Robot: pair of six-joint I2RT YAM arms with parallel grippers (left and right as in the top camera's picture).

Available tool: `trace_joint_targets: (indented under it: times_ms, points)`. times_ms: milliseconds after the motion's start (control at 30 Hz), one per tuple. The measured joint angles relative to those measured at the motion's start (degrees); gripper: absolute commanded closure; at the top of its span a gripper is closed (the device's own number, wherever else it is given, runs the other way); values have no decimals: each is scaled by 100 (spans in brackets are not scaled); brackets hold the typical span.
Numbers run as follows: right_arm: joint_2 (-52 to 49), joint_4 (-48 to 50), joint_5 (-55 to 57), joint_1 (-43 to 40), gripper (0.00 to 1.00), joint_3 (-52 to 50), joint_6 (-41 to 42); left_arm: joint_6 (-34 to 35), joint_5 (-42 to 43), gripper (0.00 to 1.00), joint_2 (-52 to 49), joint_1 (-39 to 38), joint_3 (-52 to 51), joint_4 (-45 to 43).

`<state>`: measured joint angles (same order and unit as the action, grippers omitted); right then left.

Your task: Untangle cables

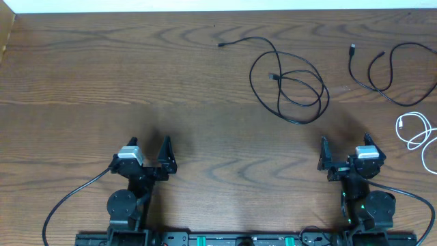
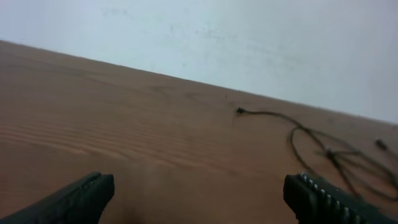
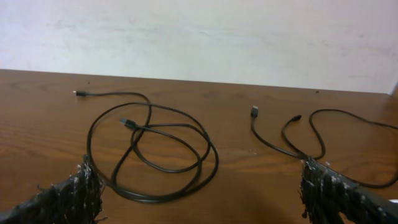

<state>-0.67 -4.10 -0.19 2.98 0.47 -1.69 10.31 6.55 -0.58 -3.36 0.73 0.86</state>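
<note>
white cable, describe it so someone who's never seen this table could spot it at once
Look along the right edge of the wooden table in the overhead view. The white cable lies there in small loops, partly cut off by the frame. The black cable beyond it and the coiled black cable further left are dark; it alone is white.
</note>
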Motion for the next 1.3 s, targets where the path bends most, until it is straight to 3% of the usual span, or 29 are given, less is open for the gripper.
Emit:
trace_joint_targets:
  times_ms: [300, 1300]
  points:
    - [0, 0, 0, 0, 1, 0, 0, -590, -24, 6, 0, 0, 7, 20]
    - [0, 0, 0, 0, 1, 0, 0, -717, -55, 6, 0, 37, 13, 22]
